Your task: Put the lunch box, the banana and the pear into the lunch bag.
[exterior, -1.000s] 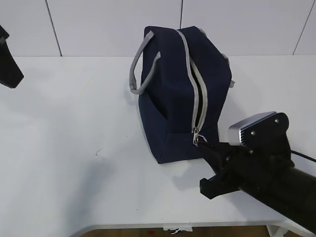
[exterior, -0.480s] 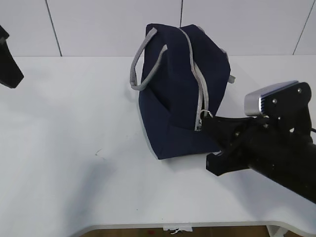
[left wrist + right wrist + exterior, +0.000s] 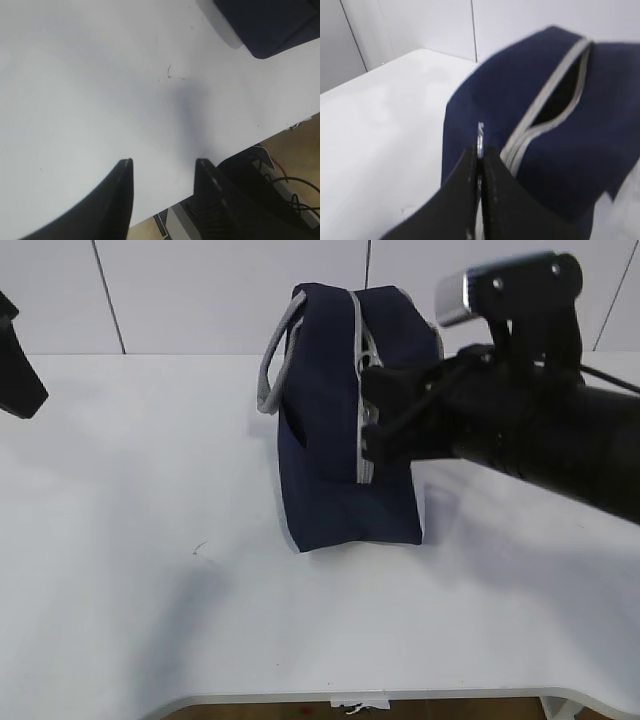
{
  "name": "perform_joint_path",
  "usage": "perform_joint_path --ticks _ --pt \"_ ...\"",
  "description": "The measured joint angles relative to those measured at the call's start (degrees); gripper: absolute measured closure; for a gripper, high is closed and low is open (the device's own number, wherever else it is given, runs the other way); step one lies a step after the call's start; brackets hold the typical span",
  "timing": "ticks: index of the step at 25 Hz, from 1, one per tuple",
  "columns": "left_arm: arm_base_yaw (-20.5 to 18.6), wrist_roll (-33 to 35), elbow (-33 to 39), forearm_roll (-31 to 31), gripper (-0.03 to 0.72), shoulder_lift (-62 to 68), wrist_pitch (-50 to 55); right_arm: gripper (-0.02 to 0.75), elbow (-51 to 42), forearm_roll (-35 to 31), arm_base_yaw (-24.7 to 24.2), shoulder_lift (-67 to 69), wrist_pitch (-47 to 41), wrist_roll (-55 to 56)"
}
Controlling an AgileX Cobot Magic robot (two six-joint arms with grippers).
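Upward along the lunch bag (image 3: 335, 440) went the right end effector (image 3: 480, 150), pinched on the ring pull (image 3: 480, 136); left end effector (image 3: 162, 172) apart, empty. Food already packed.

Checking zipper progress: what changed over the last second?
The right gripper, fingers shut on the ring pull, moved from the bag's near end up and away toward its top. The zipper now gapes near the top, and the lunch bag was dragged more upright. The left gripper stayed open over the bare table.
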State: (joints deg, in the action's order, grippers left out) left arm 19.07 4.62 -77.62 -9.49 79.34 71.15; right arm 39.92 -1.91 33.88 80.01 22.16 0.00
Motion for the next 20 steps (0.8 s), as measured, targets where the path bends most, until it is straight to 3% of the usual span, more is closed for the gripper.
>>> perform_joint_path --ticks 8,15,16,19,20 --pt "0.0 0.0 0.0 -0.1 0.381 0.0 0.0 0.737 14.8 0.23 0.0 6.38 -7.87 -0.93" --pt "0.0 0.84 1.48 -4.52 0.381 0.0 -2.31 0.737 19.23 -2.26 0.04 8.55 -10.02 -1.06" --pt "0.0 3.34 2.64 -7.44 0.381 0.0 -5.11 0.737 19.99 -3.27 0.04 9.15 -10.77 -1.06" --pt "0.0 3.81 3.01 -7.87 0.381 0.0 -5.61 0.737 21.6 -5.93 0.04 10.14 -11.92 -1.06" --pt "0.0 9.03 4.49 -10.48 0.381 2.13 -10.98 0.737 22.25 -7.24 0.04 10.4 -12.62 -1.06"
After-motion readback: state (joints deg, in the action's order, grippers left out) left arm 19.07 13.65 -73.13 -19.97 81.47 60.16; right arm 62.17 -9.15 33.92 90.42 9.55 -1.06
